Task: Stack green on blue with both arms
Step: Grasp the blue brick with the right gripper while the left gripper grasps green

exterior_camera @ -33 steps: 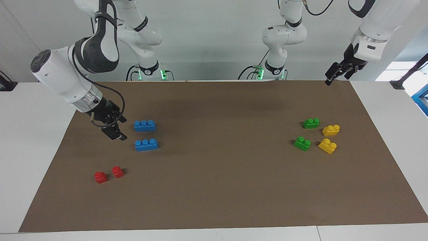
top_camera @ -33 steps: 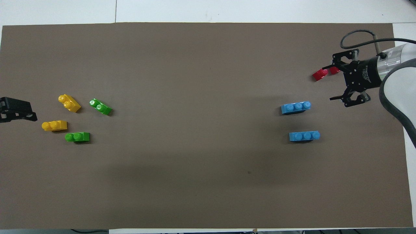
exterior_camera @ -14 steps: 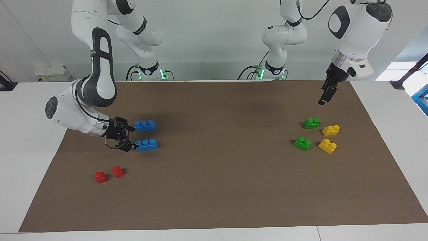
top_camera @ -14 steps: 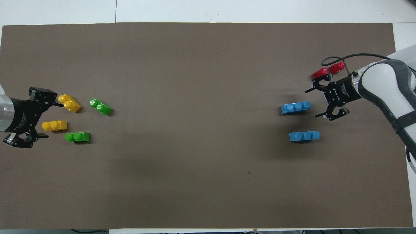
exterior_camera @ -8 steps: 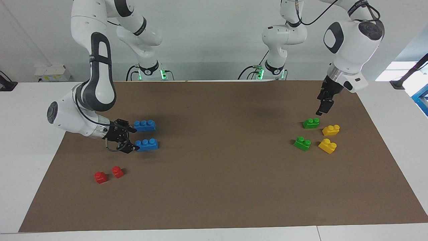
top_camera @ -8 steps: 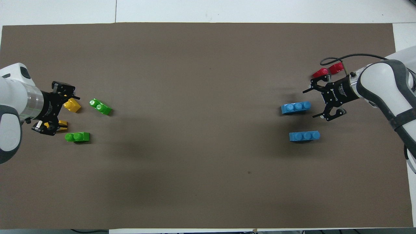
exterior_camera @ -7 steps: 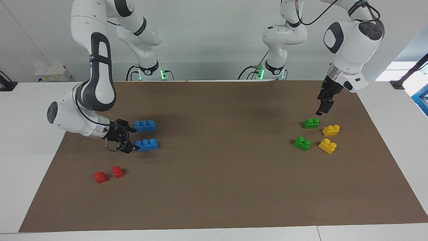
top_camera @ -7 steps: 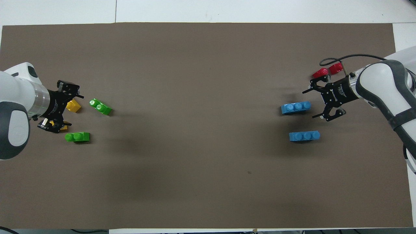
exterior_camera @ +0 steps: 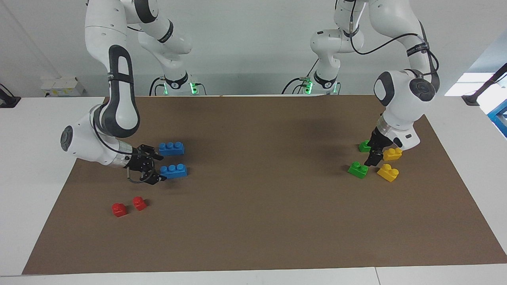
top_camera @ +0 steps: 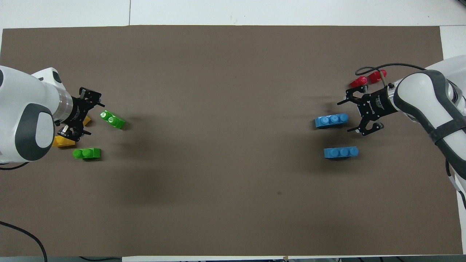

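Above the mat [exterior_camera: 253,221], both grippers are spread wide, holding nothing.

Right gripper [exterior_camera: 157,168] [top_camera: 346,116] slants down at the right arm's end of the table, its fingers on either side of the end of the blue brick [exterior_camera: 173,171] [top_camera: 330,120] that is farther from the robots; whether they touch it I cannot tell. A 2nd blue brick [exterior_camera: 171,148] [top_camera: 341,152] lies just nearer the robots, parallel to the 1st and apart from it. 2 red bricks [exterior_camera: 128,206] [top_camera: 367,79] sit together farther out, toward the mat's edge.

Left gripper [exterior_camera: 374,155] [top_camera: 86,118] points down among the 4 small bricks at the left arm's end. Its tips are between 2 green bricks: 1 [exterior_camera: 358,169] [top_camera: 113,119] lies just beside the tips and farther from the robots, the other [exterior_camera: 363,146] [top_camera: 86,153] is nearer the robots and partly hidden by the gripper in the facing view. 2 yellow bricks [exterior_camera: 390,163] [top_camera: 62,141] lie beside the gripper toward the mat's end. No green brick is on a blue one; the 2 groups are well apart.
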Controlling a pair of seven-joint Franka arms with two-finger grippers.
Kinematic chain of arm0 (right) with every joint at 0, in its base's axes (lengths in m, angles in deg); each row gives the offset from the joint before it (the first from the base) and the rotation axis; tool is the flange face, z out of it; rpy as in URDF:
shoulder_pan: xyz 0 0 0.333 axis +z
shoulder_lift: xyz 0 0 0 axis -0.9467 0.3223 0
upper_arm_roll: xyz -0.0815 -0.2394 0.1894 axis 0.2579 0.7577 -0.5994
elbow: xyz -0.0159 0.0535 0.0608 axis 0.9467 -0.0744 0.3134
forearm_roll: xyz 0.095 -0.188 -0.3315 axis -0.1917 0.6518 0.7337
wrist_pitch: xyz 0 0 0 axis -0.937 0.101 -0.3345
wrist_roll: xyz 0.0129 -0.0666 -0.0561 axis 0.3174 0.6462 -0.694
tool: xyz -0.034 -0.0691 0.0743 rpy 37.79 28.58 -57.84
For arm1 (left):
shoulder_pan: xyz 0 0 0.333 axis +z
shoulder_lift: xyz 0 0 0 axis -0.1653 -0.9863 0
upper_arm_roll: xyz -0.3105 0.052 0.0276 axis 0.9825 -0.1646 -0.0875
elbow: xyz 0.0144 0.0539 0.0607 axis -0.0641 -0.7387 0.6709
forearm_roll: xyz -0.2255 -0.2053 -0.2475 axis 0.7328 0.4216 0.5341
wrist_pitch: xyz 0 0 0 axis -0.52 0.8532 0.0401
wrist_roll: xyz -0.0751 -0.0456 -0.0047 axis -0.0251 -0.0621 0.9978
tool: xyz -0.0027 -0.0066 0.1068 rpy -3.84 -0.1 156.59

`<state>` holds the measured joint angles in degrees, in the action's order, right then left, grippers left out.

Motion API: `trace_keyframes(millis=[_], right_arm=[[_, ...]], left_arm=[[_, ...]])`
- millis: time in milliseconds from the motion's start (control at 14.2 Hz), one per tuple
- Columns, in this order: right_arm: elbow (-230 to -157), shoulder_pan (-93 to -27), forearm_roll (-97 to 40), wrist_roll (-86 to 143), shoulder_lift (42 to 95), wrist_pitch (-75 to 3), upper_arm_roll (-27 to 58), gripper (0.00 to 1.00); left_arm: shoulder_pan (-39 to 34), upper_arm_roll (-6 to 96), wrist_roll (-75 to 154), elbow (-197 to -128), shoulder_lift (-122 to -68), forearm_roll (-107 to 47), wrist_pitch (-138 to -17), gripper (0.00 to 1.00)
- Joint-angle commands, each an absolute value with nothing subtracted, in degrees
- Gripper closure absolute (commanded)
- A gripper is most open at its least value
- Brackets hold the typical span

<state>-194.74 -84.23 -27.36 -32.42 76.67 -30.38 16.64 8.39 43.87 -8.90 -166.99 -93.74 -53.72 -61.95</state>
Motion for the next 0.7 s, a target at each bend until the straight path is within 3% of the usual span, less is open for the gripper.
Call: trace_keyframes(millis=[0,140,351,421,562,632], right_arm=[[-196.25,-85.00,-29.61,-31.88,76.64,-33.16,16.19,0.04],[-196.69,-84.74,-29.70,-32.67,76.64,-33.87,16.11,0.05],[-197.22,-84.74,-31.19,-33.20,76.55,-35.10,16.19,0.22],[-197.22,-84.74,-31.19,-33.20,76.55,-35.19,16.19,0.33],[-197.14,-84.74,-31.19,-33.73,76.55,-36.23,16.19,0.74],[-197.14,-84.65,-31.19,-34.17,76.55,-36.42,16.19,0.89]], left_arm=[[7.93,43.48,-7.42,-165.36,-97.54,-52.96,-63.86,0.00],[7.93,43.48,-6.20,-164.22,-99.82,-52.96,-64.04,0.00],[8.02,43.48,-5.31,-164.21,-101.68,-52.87,-65.70,0.00],[8.02,43.48,-4.96,-164.21,-102.03,-52.78,-65.88,0.00],[8.37,43.48,-2.60,-164.74,-102.21,-52.69,-66.14,0.00],[8.46,43.48,-1.89,-164.91,-102.30,-52.61,-66.58,0.00]])
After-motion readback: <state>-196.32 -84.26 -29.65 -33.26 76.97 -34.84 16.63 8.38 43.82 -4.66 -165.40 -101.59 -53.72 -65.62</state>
